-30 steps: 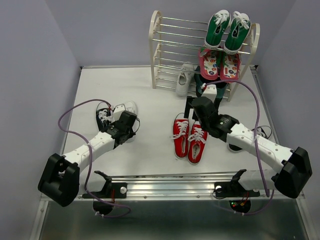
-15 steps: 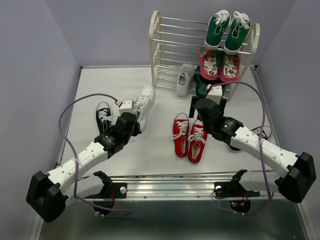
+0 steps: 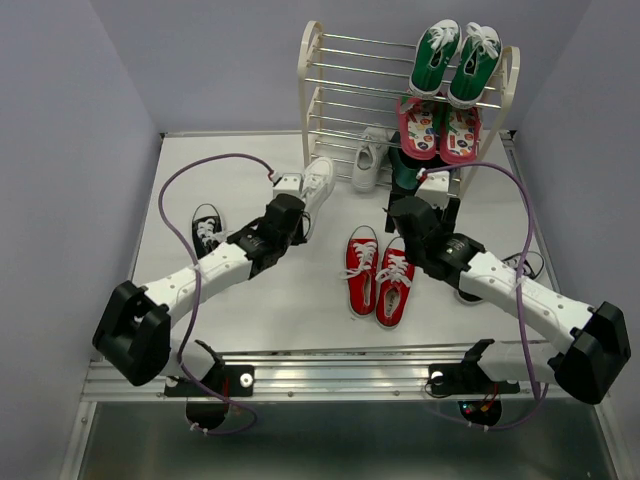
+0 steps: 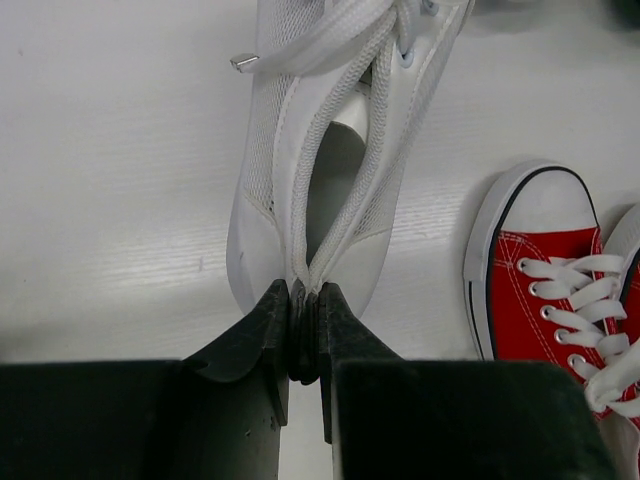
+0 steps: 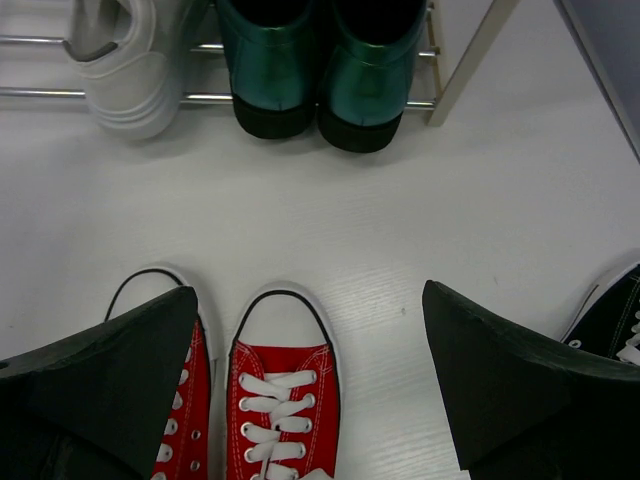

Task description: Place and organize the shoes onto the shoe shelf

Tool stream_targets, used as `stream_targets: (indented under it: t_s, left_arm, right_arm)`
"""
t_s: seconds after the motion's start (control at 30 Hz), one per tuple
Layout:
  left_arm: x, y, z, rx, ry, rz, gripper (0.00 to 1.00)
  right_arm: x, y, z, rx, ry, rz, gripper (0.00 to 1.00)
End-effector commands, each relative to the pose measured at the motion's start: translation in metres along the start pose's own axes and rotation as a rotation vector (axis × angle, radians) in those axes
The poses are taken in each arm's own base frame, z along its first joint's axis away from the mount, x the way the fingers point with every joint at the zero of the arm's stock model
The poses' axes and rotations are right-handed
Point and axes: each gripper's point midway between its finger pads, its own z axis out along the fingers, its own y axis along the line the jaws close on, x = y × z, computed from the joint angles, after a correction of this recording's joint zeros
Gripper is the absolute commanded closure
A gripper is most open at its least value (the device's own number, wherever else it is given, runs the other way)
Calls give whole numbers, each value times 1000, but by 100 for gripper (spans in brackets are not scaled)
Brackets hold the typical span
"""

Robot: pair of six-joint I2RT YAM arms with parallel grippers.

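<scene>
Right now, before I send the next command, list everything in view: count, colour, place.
cream-framed shoe shelf with silver rods: one, far edge of the table.
bright green lace-up sneakers: one pair, top tier, right side.
pink patterned shoes: one pair, next tier down, right side.
dark teal glossy shoes: one pair, lowest tier.
shelved white canvas sneaker: one, lowest tier, left of the teal pair.
held white canvas sneaker: one, in front of the shelf.
red canvas sneakers with white laces: one pair, mid-table.
left black canvas sneaker: one, table's left side.
right black canvas sneaker: one, right side, partly hidden by the arm.
white table: one.
left gripper: shut on the held sneaker's heel.
right gripper: open, over the red pair.
</scene>
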Motion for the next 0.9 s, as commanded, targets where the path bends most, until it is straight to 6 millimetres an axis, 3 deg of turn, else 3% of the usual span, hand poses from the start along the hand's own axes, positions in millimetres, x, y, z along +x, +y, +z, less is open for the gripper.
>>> stream_targets:
  t_s: [0.0,0.07,0.1,0.23,0.37,0.57,0.87]
  left_arm:
    - [-62,-28,13,41,-159,-13,100]
    - [-70,-32,26,24,-158,2,100]
    - [-83,-34,29,17,-175,-5,100]
    - [-92,-33,57,-13,-156,-23,100]
    - [-111,-40,68,8,-178,-24,100]
    - [-123,-41,101,-6,-158,-15,100]
    - [-142,-55,127,32,-185,7,100]
  right_arm:
    - [-8,-14,12,96,-27,20,0]
    - [-5,-17,19,109,-13,23,0]
    - [-4,-19,23,117,-7,26,0]
    - [1,-20,33,117,17,21,0]
    - [4,-23,39,124,30,22,0]
    - [12,-29,52,125,62,33,0]
    - [15,-37,61,137,68,40,0]
